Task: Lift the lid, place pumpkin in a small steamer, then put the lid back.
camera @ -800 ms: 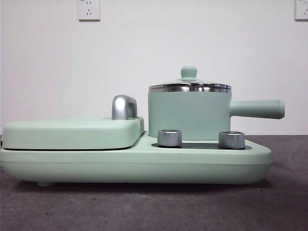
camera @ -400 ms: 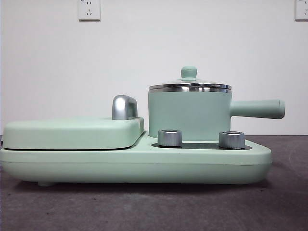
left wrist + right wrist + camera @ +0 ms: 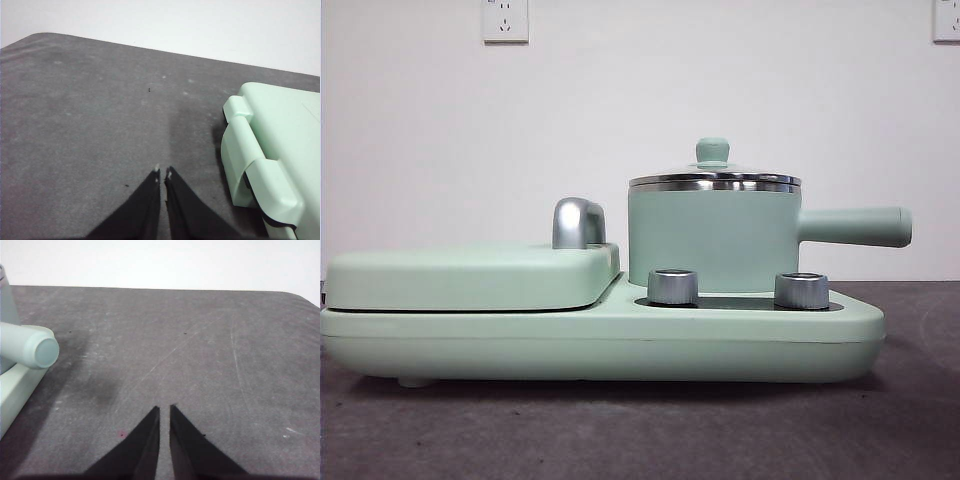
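Note:
The small steamer (image 3: pixel 712 238), a mint-green pot with a steel rim, stands on the right half of the appliance base, its long handle (image 3: pixel 855 226) pointing right. The glass lid (image 3: pixel 714 177) with its mint knob rests on the pot. No pumpkin shows in any view. My left gripper (image 3: pixel 162 174) is shut with nothing in it, over bare dark table beside the appliance's end. My right gripper (image 3: pixel 164 409) is likewise shut and holds nothing, above the table to the side of the steamer's handle tip (image 3: pixel 40 349).
A wide mint-green appliance base (image 3: pixel 600 340) with two silver knobs (image 3: pixel 672 286) carries a large flat cover (image 3: pixel 470 275) with a chrome handle (image 3: pixel 576 222). The cover's hinged end (image 3: pixel 270 155) shows in the left wrist view. Dark grey table surrounds it; a white wall stands behind.

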